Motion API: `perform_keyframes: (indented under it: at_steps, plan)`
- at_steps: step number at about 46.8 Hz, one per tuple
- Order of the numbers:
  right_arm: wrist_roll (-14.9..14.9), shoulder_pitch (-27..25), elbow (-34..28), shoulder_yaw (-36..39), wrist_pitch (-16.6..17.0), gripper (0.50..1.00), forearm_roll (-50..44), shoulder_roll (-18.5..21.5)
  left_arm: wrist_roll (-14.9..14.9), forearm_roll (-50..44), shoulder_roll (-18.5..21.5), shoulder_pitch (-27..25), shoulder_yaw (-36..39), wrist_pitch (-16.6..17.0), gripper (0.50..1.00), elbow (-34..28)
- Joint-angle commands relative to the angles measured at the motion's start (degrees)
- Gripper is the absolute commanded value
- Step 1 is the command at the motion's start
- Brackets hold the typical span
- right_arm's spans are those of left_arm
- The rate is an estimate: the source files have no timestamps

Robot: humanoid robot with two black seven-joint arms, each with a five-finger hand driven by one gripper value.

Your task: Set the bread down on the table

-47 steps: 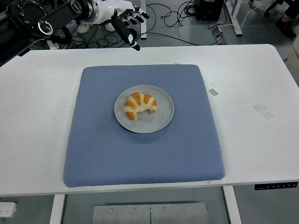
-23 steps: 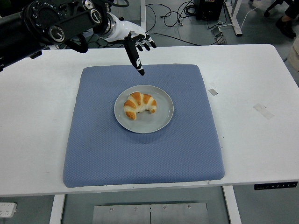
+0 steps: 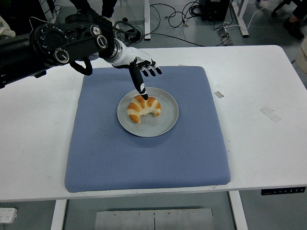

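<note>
A golden croissant [image 3: 143,108] lies on a round grey plate [image 3: 165,122] in the middle of a blue mat [image 3: 144,158] on the white table [image 3: 259,86]. My left hand [image 3: 144,74] reaches in from the upper left and hovers over the plate's far edge. Its fingers are spread and hold nothing. The thumb [image 3: 140,84] points down, with its tip just above the croissant's top. The right arm is out of view.
Two strips of tape [image 3: 270,113] lie on the bare table to the right of the mat. Cables and desk legs show on the floor beyond the table's far edge. A person's legs stand at the top left.
My left arm has come down and forward from beyond the table's far left edge, over the mat, to just above the croissant. The croissant and plate have not moved.
</note>
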Motion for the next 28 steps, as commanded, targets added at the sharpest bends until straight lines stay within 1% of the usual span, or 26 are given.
perform_keyframes:
  at_steps: [1, 9, 17, 24, 28]
  plan:
    - [0.0, 0.0, 0.0, 0.0, 0.0, 1.0, 0.0, 0.0, -0.1, 0.0, 0.7, 1.0, 0.0, 0.1, 0.954, 0.1]
    - [0.1, 0.0, 0.0, 0.0, 0.0, 1.0, 0.0, 0.0, -0.3, 0.0, 1.0, 3.2, -0.5, 0.5, 0.942, 0.1]
    - [0.0, 0.0, 0.0, 0.0, 0.0, 1.0, 0.0, 0.0, -0.7, -0.1, 0.9, 5.4, -0.8, 2.3, 0.94, 0.2]
    - [0.0, 0.0, 0.0, 0.0, 0.0, 1.0, 0.0, 0.0, -0.8, -0.1, 0.4, 6.0, -2.0, 2.9, 0.937, 0.2]
    - [0.0, 0.0, 0.0, 0.0, 0.0, 1.0, 0.0, 0.0, -0.8, -0.1, 0.3, 6.0, -2.2, 3.1, 0.927, 0.2]
